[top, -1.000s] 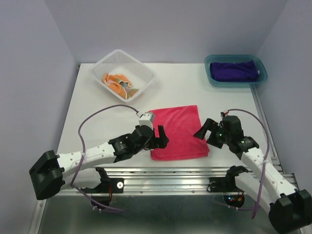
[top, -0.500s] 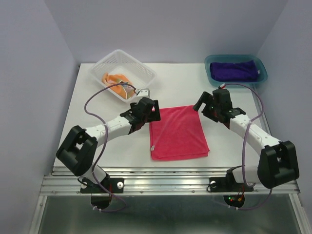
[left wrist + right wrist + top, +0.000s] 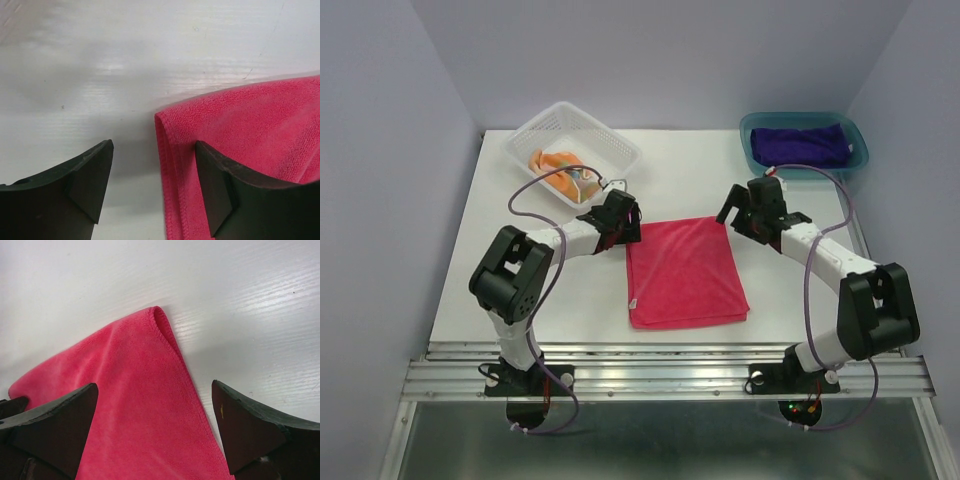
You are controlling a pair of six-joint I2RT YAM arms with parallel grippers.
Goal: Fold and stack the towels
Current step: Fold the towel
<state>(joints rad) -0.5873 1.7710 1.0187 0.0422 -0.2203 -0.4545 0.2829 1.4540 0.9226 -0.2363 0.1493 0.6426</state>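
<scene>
The spread-out hot pink towel [image 3: 685,272] is one plain colour, and its stitched hem is the same pink. A deep purple towel [image 3: 800,145] lies in a teal tray [image 3: 752,128]. In the white mesh basket [image 3: 622,152] is a pale orange towel [image 3: 552,163] with small patches of other colours, too small to name. The surface [image 3: 680,175] is white with faint grey streaks. The left arm [image 3: 565,238] and right arm [image 3: 820,250] are white with black joints. The left gripper [image 3: 152,150] and right gripper [image 3: 155,390] are black.

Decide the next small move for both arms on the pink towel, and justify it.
Probably close the left grip and lower the right one: the left fingers stand open astride a far corner of the flat pink towel and the right fingers are open well above the other, gripping nothing yet.
</scene>
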